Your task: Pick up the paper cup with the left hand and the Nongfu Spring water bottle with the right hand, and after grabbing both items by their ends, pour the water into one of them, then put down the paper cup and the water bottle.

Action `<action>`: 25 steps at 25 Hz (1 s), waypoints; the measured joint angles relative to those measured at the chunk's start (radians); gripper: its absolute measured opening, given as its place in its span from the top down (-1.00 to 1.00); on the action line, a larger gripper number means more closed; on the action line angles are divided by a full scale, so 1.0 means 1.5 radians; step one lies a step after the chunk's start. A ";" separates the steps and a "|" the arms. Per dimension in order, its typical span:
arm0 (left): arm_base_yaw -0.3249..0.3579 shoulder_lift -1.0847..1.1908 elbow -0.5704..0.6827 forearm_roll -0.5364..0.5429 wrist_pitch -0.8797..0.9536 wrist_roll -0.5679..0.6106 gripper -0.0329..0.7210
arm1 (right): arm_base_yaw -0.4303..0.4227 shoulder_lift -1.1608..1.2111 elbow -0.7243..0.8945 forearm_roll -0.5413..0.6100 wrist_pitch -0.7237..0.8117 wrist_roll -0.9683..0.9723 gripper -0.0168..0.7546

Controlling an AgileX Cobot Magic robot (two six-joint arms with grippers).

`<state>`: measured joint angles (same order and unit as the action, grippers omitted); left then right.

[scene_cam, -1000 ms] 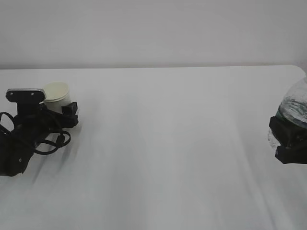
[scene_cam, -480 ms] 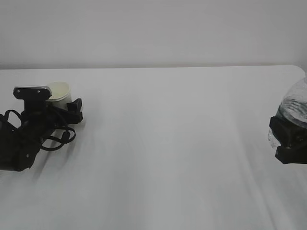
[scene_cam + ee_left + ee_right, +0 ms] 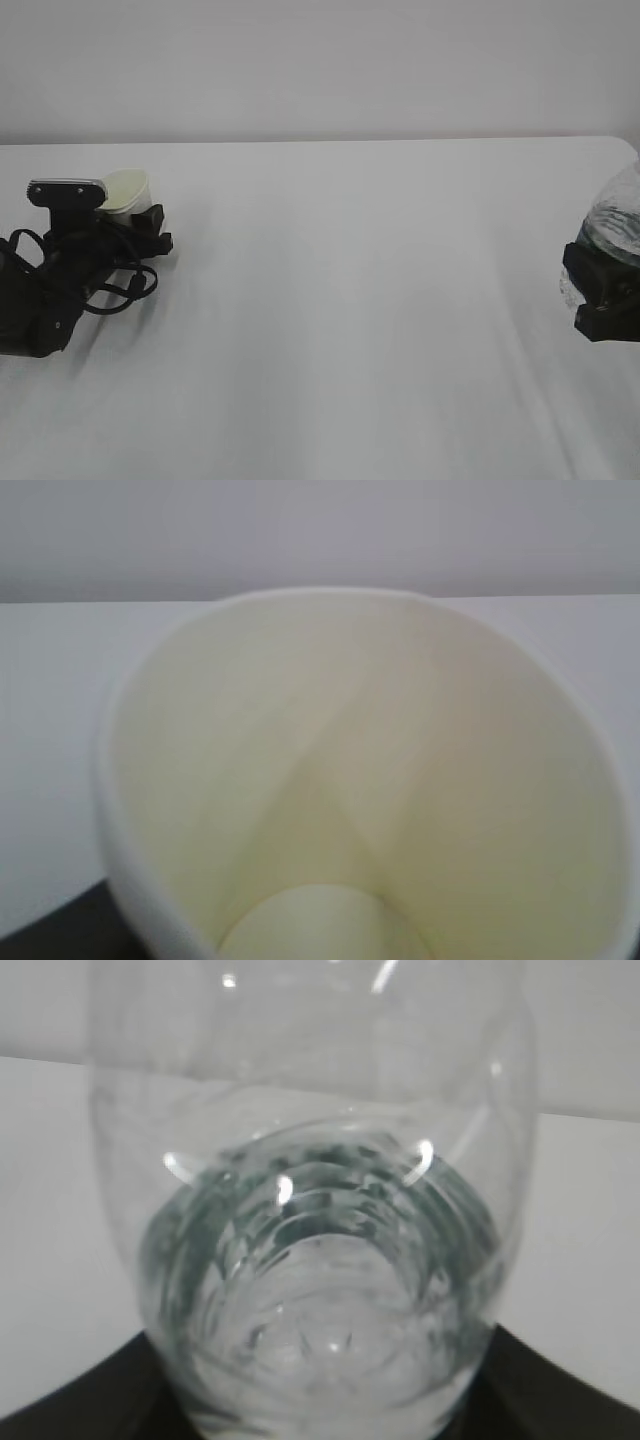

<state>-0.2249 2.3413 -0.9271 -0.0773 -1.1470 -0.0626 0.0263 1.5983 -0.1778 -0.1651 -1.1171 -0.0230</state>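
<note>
The white paper cup (image 3: 125, 190) stands at the far left of the table, between the fingers of my left gripper (image 3: 140, 222), which reaches in low from the left. Its rim looks squeezed and tilted. In the left wrist view the cup (image 3: 350, 780) fills the frame, a crease running down its cream inside. At the right edge my right gripper (image 3: 605, 295) is shut on the lower part of the clear Nongfu Spring water bottle (image 3: 615, 225), held above the table. The right wrist view looks along the ribbed bottle (image 3: 310, 1260), with water in it and black fingers (image 3: 60, 1420) at both sides.
The white table (image 3: 350, 300) stretches between the two arms, with its far edge against a plain wall and a rounded corner at the back right. Loose black cables (image 3: 110, 290) hang off the left arm.
My left arm slid right around the cup, then its jaws closed in and the cup's rim went oval and tipped. The right gripper and bottle have stayed put.
</note>
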 joint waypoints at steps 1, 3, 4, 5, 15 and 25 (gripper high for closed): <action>0.000 0.000 0.000 0.000 0.000 0.000 -0.24 | 0.000 0.000 0.000 0.000 0.000 0.000 -0.14; 0.000 0.000 0.000 0.005 -0.001 0.000 -0.18 | 0.000 0.000 0.000 0.000 0.000 -0.001 -0.14; 0.000 0.000 0.000 0.008 -0.001 0.000 -0.17 | 0.000 0.000 0.000 0.000 0.000 -0.001 -0.14; 0.000 0.000 0.000 0.009 -0.001 0.000 -0.16 | 0.000 0.000 0.000 0.000 0.000 -0.003 -0.14; 0.000 -0.010 0.000 0.059 0.002 0.000 -0.27 | 0.000 0.000 0.000 0.000 0.000 -0.011 -0.14; 0.000 -0.070 0.057 0.090 0.002 0.000 -0.29 | 0.000 0.000 0.000 0.002 0.000 -0.013 -0.14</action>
<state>-0.2249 2.2368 -0.8410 0.0574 -1.1448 -0.0626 0.0263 1.5983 -0.1778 -0.1622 -1.1171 -0.0418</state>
